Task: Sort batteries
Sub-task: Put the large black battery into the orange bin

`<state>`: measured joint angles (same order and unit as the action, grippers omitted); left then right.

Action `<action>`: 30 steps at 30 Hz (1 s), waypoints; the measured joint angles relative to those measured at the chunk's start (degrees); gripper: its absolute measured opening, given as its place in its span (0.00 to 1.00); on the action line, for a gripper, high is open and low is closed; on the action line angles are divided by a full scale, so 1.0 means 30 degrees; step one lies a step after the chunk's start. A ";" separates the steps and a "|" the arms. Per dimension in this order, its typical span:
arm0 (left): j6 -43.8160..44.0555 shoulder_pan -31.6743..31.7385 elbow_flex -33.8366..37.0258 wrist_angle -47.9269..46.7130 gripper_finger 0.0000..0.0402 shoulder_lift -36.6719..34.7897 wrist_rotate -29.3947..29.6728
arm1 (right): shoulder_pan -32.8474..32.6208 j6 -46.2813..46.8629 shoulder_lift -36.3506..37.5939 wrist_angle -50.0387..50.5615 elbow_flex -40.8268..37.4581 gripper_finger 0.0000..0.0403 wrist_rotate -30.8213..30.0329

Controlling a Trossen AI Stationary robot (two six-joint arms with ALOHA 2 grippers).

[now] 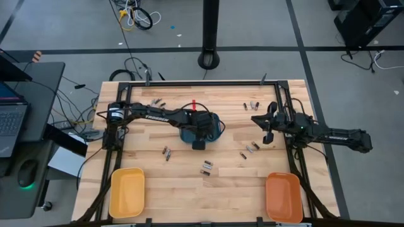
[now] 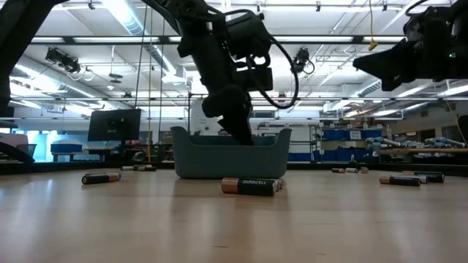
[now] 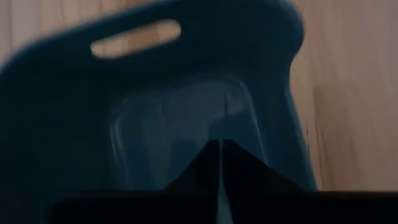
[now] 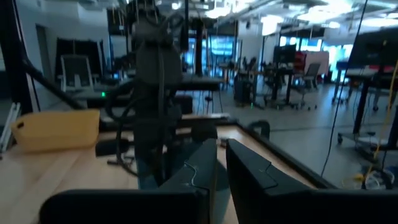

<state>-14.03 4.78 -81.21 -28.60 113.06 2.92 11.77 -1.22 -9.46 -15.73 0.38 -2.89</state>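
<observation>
A blue-grey bin (image 1: 215, 129) stands at the table's middle. My left gripper (image 1: 201, 129) reaches down into it from above, steeply slanted. Its fingers (image 3: 219, 149) are shut, nothing shows between them, and the bin's floor (image 3: 186, 118) beyond them looks bare. In the low view the gripper (image 2: 241, 135) dips behind the bin's wall (image 2: 228, 157). Batteries lie loose on the wood: three near the front (image 1: 206, 167), a small group left of them (image 1: 167, 152), some at the right (image 1: 250, 149) and at the back (image 1: 252, 105). My right gripper (image 1: 257, 119) waits at the right, raised, pointing level, with a narrow empty gap (image 4: 221, 155).
A yellow tray (image 1: 126, 192) sits at the near left corner and an orange tray (image 1: 283, 197) at the near right. More batteries lie at the back left (image 1: 158, 103). In the low view a battery (image 2: 251, 185) lies just in front of the bin.
</observation>
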 joint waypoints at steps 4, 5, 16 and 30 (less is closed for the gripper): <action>-0.0312 -0.0184 0.0000 0.0937 0.02 0.0000 0.0000 | 0.0000 0.0002 -0.0085 -0.1242 0.0000 0.12 0.0005; -0.0318 -0.0229 0.0000 0.1231 0.02 0.0000 0.0000 | 0.0000 0.0002 -0.0085 -0.1397 0.0000 0.12 0.0019; -0.0667 -0.0446 0.0005 0.4298 0.03 -0.0007 -0.1560 | -0.0007 -0.0151 -0.0649 -0.1443 0.0007 0.03 0.1044; -0.0099 -0.0483 0.3501 0.9477 0.02 -0.2753 -0.3342 | -0.0007 -0.0142 -0.1393 -0.2130 0.0007 0.02 0.1030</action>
<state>-14.33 3.33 -70.71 -0.16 104.80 -7.11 11.75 -1.64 -13.64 -22.12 0.40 0.20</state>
